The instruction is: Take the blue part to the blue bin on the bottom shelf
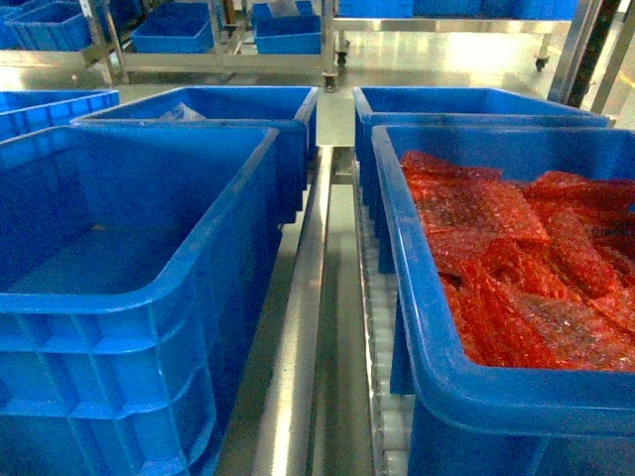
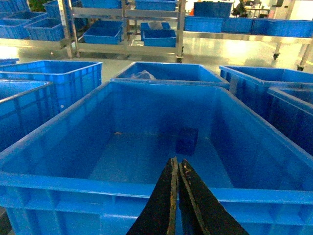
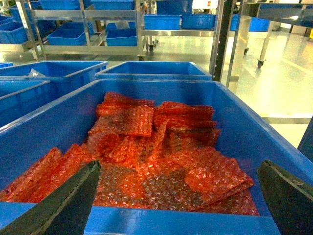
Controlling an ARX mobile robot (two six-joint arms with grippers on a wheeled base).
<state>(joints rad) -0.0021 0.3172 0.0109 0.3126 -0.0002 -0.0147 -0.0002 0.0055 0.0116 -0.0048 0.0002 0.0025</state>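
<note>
Part sits on the floor of the near-left deep blue plastic bin (image 2: 146, 147): a small dark-blue block (image 2: 187, 141), alone, close to the far wall. I judge it rigid, light, probably smooth-sided; I'd pinch across its flat sides from above. Left gripper (image 2: 177, 196) hangs over the near rim, jaws together. Right gripper (image 3: 181, 196) spread wide over the neighbouring bin of red bubble-wrap bags (image 3: 161, 147).

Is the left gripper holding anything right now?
No, the left gripper is shut with nothing between its fingers, poised over the near rim of the blue bin.
</note>
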